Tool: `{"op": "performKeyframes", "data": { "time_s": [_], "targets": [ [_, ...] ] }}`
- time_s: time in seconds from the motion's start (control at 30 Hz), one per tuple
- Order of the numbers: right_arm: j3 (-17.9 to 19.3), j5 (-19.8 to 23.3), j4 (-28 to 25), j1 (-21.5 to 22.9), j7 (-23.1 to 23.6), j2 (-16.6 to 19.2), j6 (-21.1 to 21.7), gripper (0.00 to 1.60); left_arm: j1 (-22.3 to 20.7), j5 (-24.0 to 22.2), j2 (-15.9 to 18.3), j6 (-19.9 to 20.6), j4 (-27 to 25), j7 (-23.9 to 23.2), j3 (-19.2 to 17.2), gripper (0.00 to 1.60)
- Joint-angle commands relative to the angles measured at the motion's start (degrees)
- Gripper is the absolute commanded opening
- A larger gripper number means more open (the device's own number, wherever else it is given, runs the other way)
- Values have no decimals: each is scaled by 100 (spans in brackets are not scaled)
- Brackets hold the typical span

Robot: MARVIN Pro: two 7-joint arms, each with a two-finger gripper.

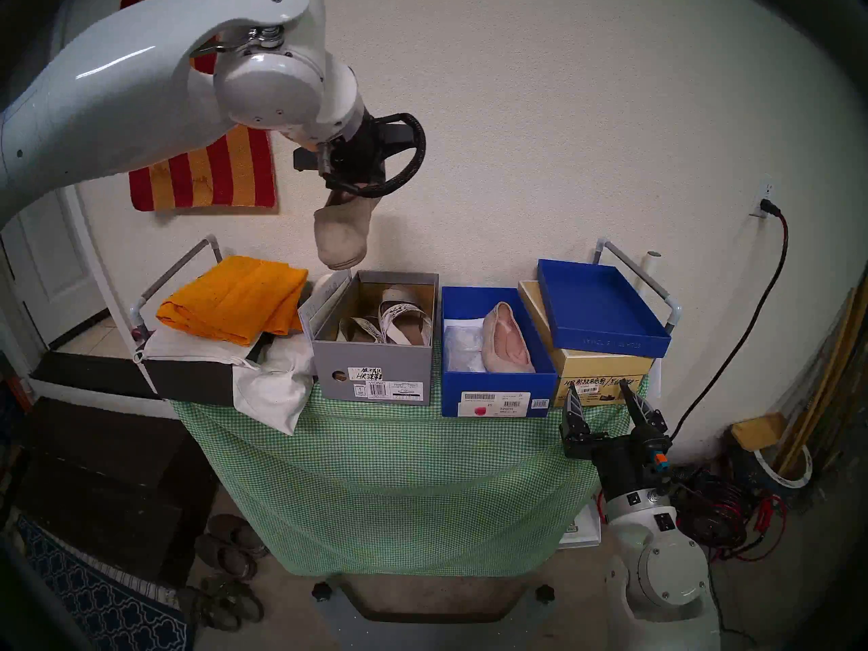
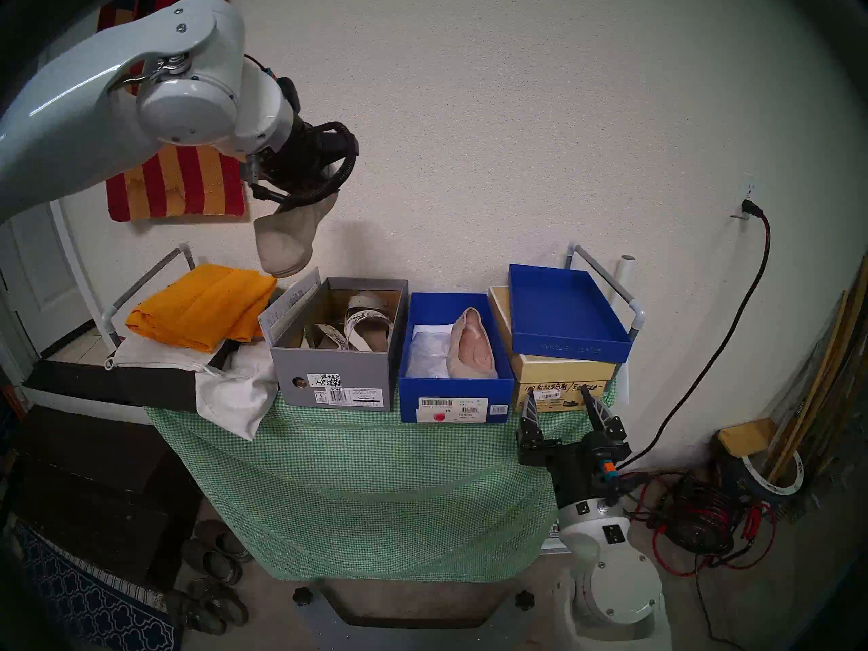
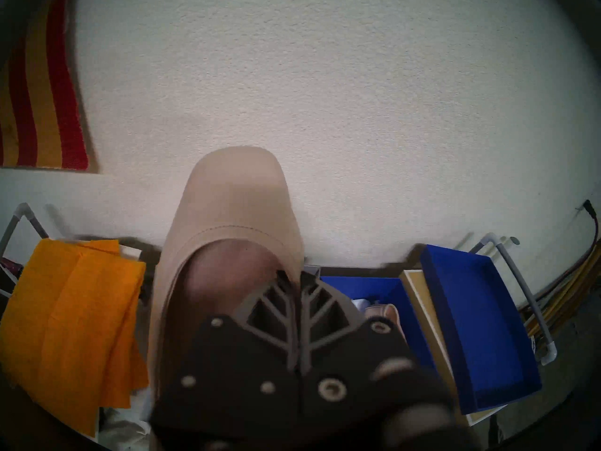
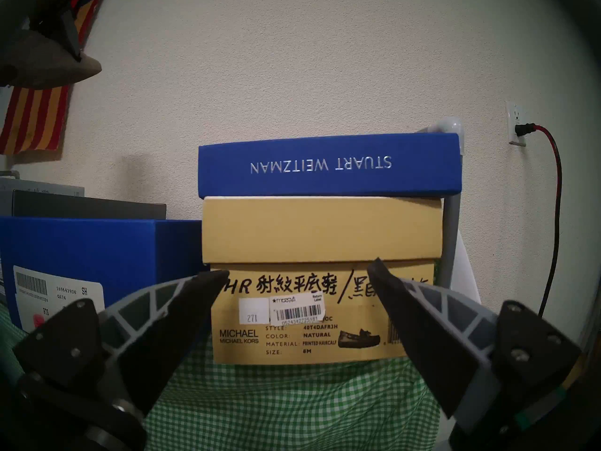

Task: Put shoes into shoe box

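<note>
Right gripper jaws apart, empty, low at table's front edge near tan box. Blue shoe box holds one flat, left half free. Left gripper clamped on second flat, hanging high above grey box rear-left corner.

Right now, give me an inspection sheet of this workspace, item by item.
Surface: table under green checked cloth.
Job's things: one beige flat lies in the blue shoe box; the other flat hangs in the air.
Clutter: grey box with sandals, tan box under blue lid, orange cloth.
Grippers: left gripper shut on the hanging flat; right gripper open, empty.
Cables: red-black cord plugged into the wall.
Surroundings: striped cloth on the wall.
</note>
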Motion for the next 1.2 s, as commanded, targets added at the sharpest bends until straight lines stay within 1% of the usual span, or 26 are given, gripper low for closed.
{"op": "performKeyframes", "data": {
  "time_s": [0.0,0.17,0.43,0.53,0.7,0.83,1.07,1.17],
  "targets": [
    [-1,4,-5,-2,1,-1,0,160,107,-92,-656,-194,132,-121,-147,0],
    [-1,4,-5,-3,1,-1,0,160,188,-171,-1019,-320,264,-127,-148,0],
    [-1,5,-5,-3,2,-1,1,160,313,-276,-1348,-473,452,-167,-147,0],
    [-1,5,-5,-3,2,-1,1,160,400,-481,-1424,-538,535,-208,-203,0],
    [-1,5,-5,-3,2,-1,1,160,502,-671,-1600,-650,705,-252,-251,0],
    [-1,5,-5,-3,2,-1,1,160,552,-669,-1734,-713,756,-256,-222,0],
    [-1,5,-5,-3,2,-1,1,160,807,-1004,-2028,-773,1094,-316,-216,0],
    [-1,5,-5,-3,2,-1,1,160,914,-1015,-2131,-811,1182,-369,-160,0]
  ]
}}
